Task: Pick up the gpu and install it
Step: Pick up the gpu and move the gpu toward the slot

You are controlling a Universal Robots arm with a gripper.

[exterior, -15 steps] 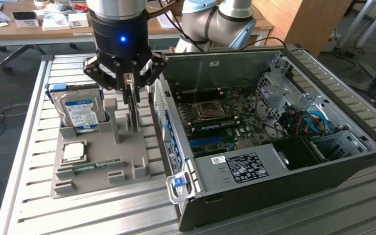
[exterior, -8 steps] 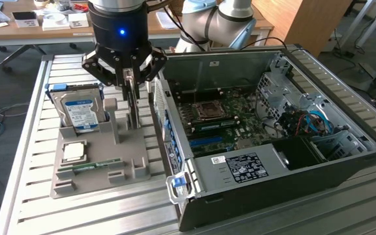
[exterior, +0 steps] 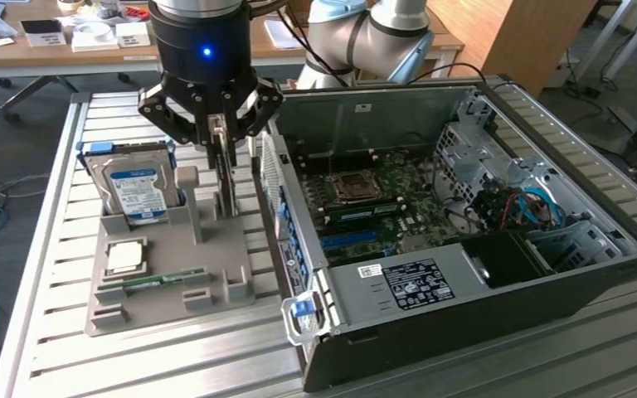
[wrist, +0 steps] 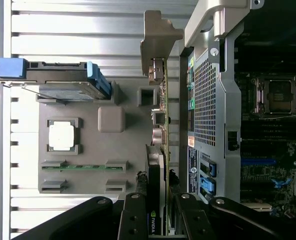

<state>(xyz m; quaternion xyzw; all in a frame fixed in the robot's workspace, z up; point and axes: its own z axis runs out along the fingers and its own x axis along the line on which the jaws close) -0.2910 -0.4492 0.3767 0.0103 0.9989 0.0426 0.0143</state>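
Observation:
The gpu (wrist: pixel 160 125) stands on edge in a grey holder (wrist: pixel 113 145), a thin green card with a black cooler and a metal end bracket (wrist: pixel 158 35). My gripper (wrist: pixel 158 225) sits over its top edge, one black finger (wrist: pixel 133 215) on each side of it, shut on the card. In the exterior view the gripper (exterior: pixel 221 137) hangs straight above the holder (exterior: pixel 169 290), and the gpu (exterior: pixel 226 186) runs down from it edge-on, its lower end at the holder. Whether it has lifted out of its slot I cannot tell.
On the holder are a blue-labelled hard drive (exterior: pixel 136 186), a CPU (exterior: pixel 125 257) and a RAM stick (exterior: pixel 158 280). The open computer case (exterior: pixel 463 274) lies close on the exterior view's right, its motherboard (exterior: pixel 385 207) exposed. Slatted metal table (exterior: pixel 186 356) underneath.

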